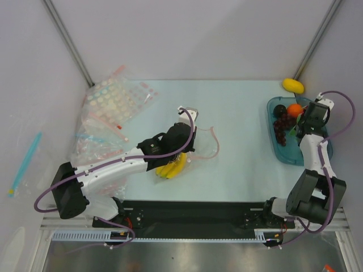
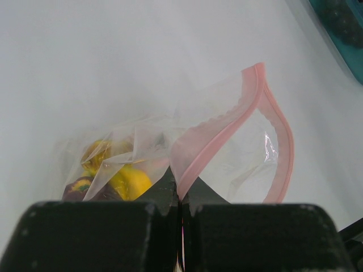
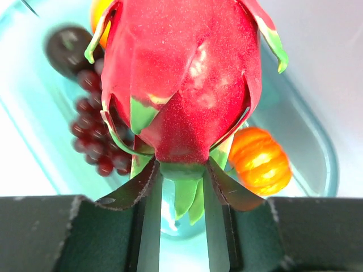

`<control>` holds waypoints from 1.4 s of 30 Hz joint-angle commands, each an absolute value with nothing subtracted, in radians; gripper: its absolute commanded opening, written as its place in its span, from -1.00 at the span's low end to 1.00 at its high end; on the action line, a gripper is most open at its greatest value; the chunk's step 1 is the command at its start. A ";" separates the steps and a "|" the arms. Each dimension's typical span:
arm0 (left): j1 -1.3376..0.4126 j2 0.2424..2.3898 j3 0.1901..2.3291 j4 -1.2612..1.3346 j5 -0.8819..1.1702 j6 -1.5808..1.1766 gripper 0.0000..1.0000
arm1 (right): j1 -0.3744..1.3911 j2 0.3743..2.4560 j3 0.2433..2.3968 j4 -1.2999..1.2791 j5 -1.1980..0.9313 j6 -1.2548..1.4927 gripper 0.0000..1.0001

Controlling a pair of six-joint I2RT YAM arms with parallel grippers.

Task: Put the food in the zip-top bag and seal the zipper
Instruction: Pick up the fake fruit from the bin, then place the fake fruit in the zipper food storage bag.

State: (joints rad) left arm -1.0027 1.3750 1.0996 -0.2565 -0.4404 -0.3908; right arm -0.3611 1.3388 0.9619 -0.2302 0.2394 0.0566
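Starting at the left, the left gripper (image 2: 181,195) is pinching the zip-top bag (image 2: 148,141), its jaws pressed together on the near end of the zipper (image 2: 266,107). The bag is lying mid-table with its mouth gaping toward the right. The banana bunch (image 2: 127,181) and a dark purple-brown fruit (image 2: 76,188) are sitting inside, at the closed end. The film is looking thin, crinkly and slippery, so I am judging that it will be sagging and sliding unless taken by the stiffer pink strip, the best place to grasp. Over at the right, the right gripper (image 3: 181,187) is clasping the dragon fruit (image 3: 187,73) by its green base over the teal tray (image 3: 317,153), where the orange fruit (image 3: 261,161) and some grapes (image 3: 93,136) are waiting. The dragon fruit is seeming light, firm and velvety, though its tapered end and floppy scales are probably making the hold shallow, so it may be tipping in transit.
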 commanded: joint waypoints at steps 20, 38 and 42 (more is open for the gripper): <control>-0.980 1.332 1.112 -0.238 -0.433 -0.408 -0.99 | 0.234 0.933 0.910 -0.152 0.072 0.141 -1.00; -0.940 1.282 1.075 -0.229 -0.443 -0.426 -0.99 | 0.630 0.720 0.667 -0.026 -0.082 0.184 -1.00; -0.937 1.296 1.086 -0.238 -0.434 -0.426 -0.99 | 0.637 0.666 0.666 -0.049 0.020 0.173 -1.00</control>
State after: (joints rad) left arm -0.9463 1.3033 1.0767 -0.2565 -0.4274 -0.4110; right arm 0.6289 0.7238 0.6487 -0.1539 -0.0376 0.1722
